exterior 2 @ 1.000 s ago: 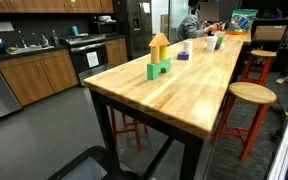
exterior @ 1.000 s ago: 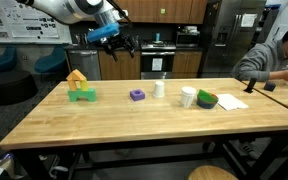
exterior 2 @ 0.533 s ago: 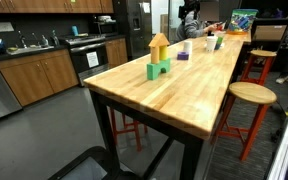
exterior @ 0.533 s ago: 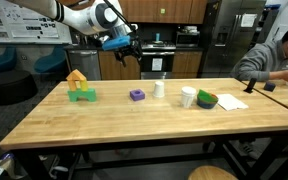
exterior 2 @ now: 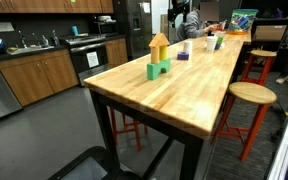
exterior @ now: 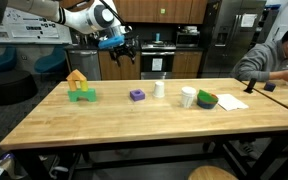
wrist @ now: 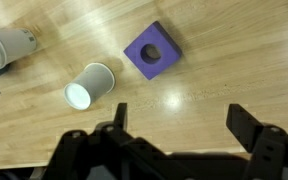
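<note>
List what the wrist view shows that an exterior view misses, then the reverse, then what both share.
Wrist only: no further object. Exterior only: the green and yellow block stack, the robot arm, the person. Shared: the purple block, the white cup, the wooden table, the open gripper.

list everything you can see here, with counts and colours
purple block: one, purple with a round hole, on the table under the tool
paper cups: two, white, mid-table, one beside the purple block, one by the bowl
block stack: one, green base with tan and orange pieces on top, toward one table end
bowl: one, dark blue, on the table
table: one, light wood
stools: at least two, wooden seats, beside the table
person: one, seated at the table end
tool: one, black, open, empty, above the table
</note>
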Available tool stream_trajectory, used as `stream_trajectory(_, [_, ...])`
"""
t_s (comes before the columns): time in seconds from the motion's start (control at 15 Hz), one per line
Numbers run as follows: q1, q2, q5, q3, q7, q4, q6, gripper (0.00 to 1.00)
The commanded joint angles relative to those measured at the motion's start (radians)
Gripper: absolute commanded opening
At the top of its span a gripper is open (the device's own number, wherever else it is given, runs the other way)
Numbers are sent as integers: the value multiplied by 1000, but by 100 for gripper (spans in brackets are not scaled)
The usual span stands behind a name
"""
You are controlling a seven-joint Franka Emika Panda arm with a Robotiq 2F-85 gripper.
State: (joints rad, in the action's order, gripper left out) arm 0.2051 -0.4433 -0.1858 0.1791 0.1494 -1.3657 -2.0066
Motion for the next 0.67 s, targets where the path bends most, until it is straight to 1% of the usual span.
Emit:
stream_trajectory(0.0, [4,-51,5,-8,-13,67,69,100])
stream_trajectory(0.33, [7,-68,12,-15,-7,62,83,100])
stream_trajectory(0.47, [9,-69,12,-13,-13,50,80,100])
stream_trajectory(0.6, [23,-66,37,-16,-22,33,60,100])
